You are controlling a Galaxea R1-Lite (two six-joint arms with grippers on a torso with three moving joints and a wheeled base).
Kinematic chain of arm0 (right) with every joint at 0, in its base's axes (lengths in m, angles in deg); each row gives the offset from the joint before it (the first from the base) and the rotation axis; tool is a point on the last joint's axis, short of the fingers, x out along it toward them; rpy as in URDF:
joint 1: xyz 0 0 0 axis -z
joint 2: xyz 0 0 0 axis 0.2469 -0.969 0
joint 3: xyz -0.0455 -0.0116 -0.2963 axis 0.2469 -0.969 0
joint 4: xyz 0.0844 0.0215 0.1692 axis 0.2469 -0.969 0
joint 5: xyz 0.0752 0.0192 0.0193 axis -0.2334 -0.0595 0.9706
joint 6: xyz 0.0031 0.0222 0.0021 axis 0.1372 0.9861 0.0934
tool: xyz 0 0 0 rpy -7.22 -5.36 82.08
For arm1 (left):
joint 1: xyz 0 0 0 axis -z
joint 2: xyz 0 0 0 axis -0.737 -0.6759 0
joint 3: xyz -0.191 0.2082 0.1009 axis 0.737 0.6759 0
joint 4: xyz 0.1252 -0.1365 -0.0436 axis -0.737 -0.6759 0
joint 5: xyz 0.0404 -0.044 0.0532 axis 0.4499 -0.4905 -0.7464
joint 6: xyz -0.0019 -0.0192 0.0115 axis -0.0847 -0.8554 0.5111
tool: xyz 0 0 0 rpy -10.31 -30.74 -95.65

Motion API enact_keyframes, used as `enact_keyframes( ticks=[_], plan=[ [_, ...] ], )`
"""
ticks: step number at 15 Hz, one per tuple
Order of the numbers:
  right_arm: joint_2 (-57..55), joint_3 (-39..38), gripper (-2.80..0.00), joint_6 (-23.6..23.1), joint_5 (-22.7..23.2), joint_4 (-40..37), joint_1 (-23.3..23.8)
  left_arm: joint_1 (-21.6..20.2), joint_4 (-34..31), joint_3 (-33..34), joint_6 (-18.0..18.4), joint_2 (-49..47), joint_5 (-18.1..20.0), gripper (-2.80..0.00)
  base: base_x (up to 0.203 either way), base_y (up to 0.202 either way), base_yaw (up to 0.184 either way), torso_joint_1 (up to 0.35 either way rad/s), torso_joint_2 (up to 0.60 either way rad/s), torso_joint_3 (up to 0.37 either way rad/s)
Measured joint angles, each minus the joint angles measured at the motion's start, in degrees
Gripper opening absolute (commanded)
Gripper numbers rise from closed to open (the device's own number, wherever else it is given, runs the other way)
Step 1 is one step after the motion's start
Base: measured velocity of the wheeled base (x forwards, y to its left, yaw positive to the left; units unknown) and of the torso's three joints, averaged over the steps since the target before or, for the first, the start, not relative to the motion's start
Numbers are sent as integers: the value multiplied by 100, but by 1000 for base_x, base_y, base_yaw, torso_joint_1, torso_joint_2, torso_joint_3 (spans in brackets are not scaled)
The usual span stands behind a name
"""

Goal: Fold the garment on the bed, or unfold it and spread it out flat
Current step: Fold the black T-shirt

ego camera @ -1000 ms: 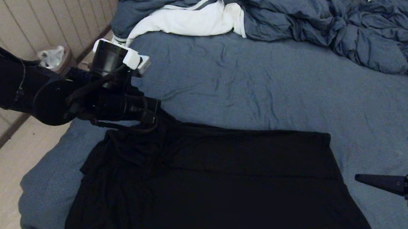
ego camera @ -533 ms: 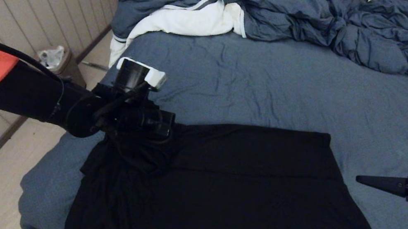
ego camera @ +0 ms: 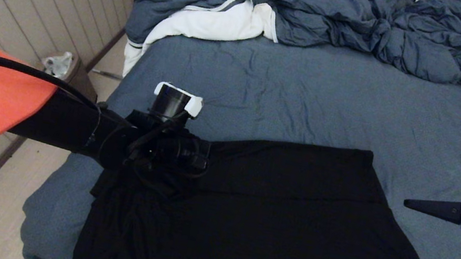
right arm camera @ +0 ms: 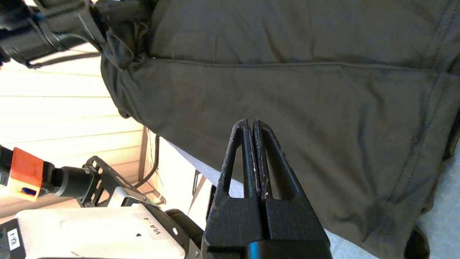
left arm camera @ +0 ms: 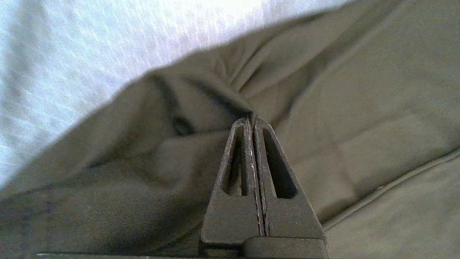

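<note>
The garment [ego camera: 283, 205] is a black T-shirt lying plain side up across the near part of the bed [ego camera: 312, 96], its print hidden. My left gripper [ego camera: 205, 163] is at the shirt's far-left corner, shut on a bunched fold of the cloth. In the left wrist view the jaws [left arm camera: 251, 120] are pressed together and creases of the garment [left arm camera: 359, 108] run into their tips. My right gripper [ego camera: 407, 203] hovers just right of the shirt, shut and empty. The right wrist view shows this gripper [right arm camera: 251, 122] above the garment [right arm camera: 287, 90], apart from it.
A crumpled blue-grey duvet [ego camera: 349, 17] and a white cloth [ego camera: 211, 21] with a striped edge lie at the far end of the bed. The bed's left edge drops to the floor beside a panelled wall, where a small bin [ego camera: 61, 64] stands.
My left gripper has moved right and slightly nearer, carrying the shirt's far-left corner inward and bunching the cloth under it. The right gripper has barely shifted.
</note>
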Motion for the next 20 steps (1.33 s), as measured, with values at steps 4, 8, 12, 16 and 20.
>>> enact_keyframes(
  ticks=[4, 8, 12, 16, 20],
  plan=[
    [7, -16, -280, 0, 0, 1, -7, -15, -106, -425, 47, 252, -466, -280, 0, 0, 0, 0, 0, 0],
    [9, -18, -280, -4, 2, 3, -9, -265, -309, -640, 53, 524, -519, -280, 0, 0, 0, 0, 0, 0],
    [22, -41, -280, -6, 0, 2, -9, -332, -263, -437, 51, 578, -493, -280, 0, 0, 0, 0, 0, 0],
    [23, -42, -280, -15, 2, 9, -9, 101, -253, -70, 25, 520, -480, -280, 0, 0, 0, 0, 0, 0],
    [30, -52, -280, -15, 1, 7, -9, 342, -231, 84, -21, 305, -464, -280, 0, 0, 0, 0, 0, 0]
  ],
)
